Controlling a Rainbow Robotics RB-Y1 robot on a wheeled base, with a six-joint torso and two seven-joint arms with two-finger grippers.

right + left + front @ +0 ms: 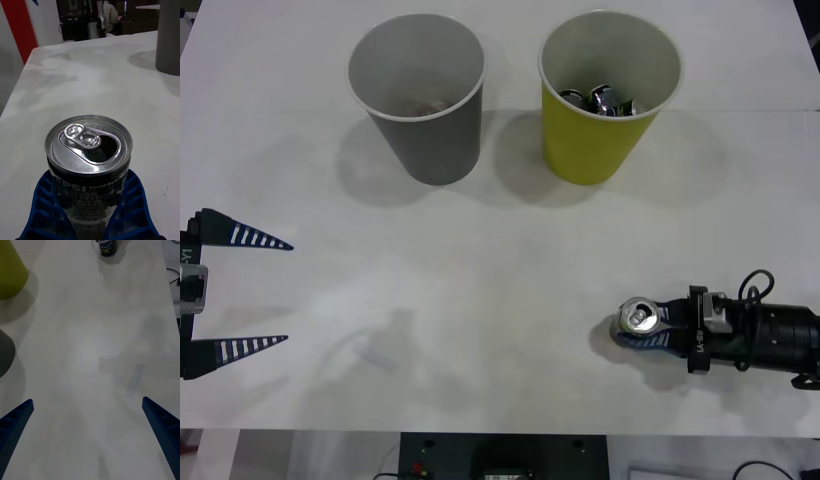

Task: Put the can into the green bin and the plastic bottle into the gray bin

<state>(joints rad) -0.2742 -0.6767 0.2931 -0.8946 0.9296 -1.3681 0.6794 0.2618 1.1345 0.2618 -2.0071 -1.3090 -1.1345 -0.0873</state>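
Observation:
The can (640, 316) stands upright on the white table at the front right, silver top and open pull tab up, dark side with white print (90, 187). My right gripper (643, 327) is shut on it, a blue finger (41, 210) pressed on each side. The gray bin (417, 95) stands at the back centre-left and the green bin (610, 100) at the back right. A faint mark shows on the bare table at the front left (135, 380). My left gripper (242, 292) waits open at the table's left edge.
Crushed silver-and-black cans (605, 100) lie inside the green bin. The gray bin (168, 37) rises beyond the held can. The table's front edge (500, 432) runs close below both grippers. A black cable (755, 283) loops over the right wrist.

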